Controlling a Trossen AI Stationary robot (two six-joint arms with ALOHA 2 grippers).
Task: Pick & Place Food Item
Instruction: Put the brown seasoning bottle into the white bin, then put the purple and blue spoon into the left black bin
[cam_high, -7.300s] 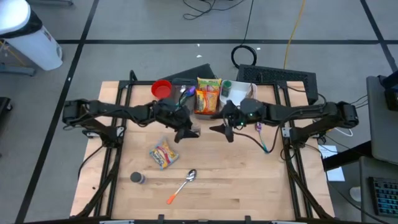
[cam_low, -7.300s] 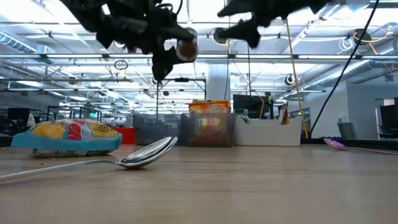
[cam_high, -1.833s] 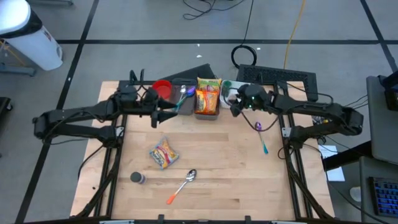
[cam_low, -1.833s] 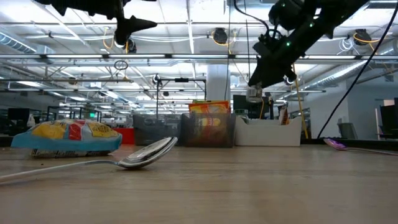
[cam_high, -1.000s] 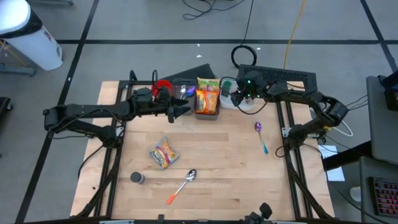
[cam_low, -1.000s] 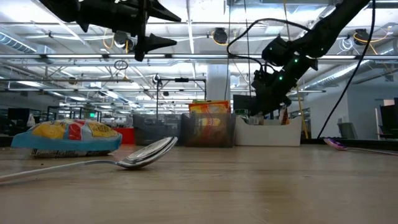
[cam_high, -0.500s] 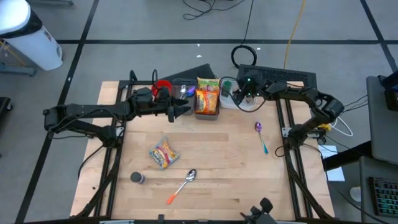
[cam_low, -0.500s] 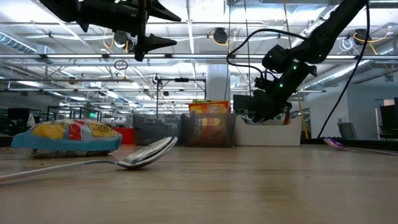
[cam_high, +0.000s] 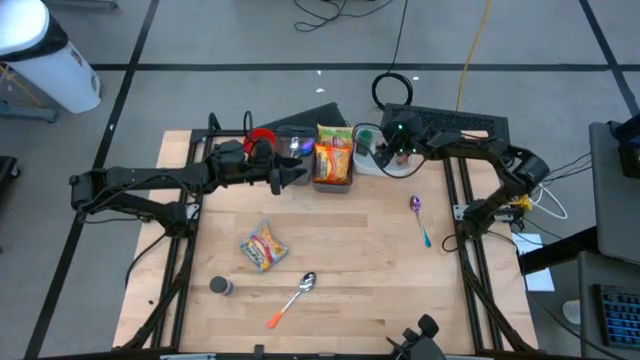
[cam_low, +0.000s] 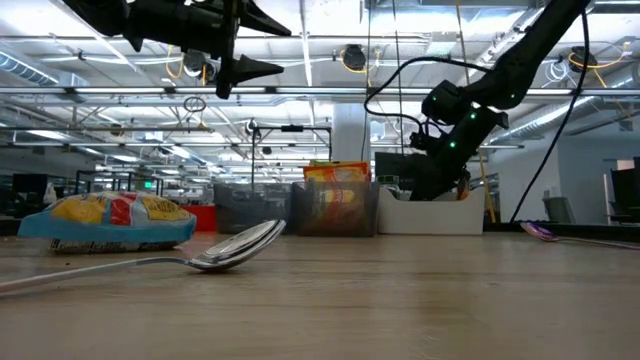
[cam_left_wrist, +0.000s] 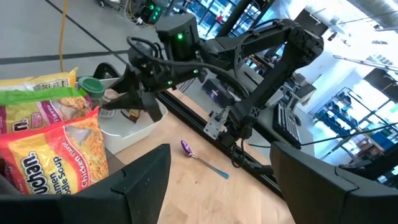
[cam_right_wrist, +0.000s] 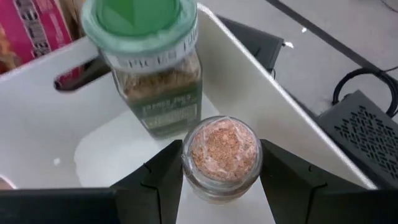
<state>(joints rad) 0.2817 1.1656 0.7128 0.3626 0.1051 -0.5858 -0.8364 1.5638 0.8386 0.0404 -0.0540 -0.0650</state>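
Glass spice jar (cam_right_wrist: 217, 154) between right gripper (cam_right_wrist: 214, 171) fingers

Noodle packs (cam_left_wrist: 46, 134) beside white tub (cam_left_wrist: 134, 127); purple spoon (cam_left_wrist: 189, 149) on table (cam_left_wrist: 205, 196).

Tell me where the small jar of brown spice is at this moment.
The small spice jar sits between the right end effector's fingers, inside the white bin at the table's far right, beside the green-lidded jar.

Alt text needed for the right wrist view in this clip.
The right end effector grips a small lidless jar of tan granules inside a white bin. Next to it in the bin stands a green-lidded spice jar.
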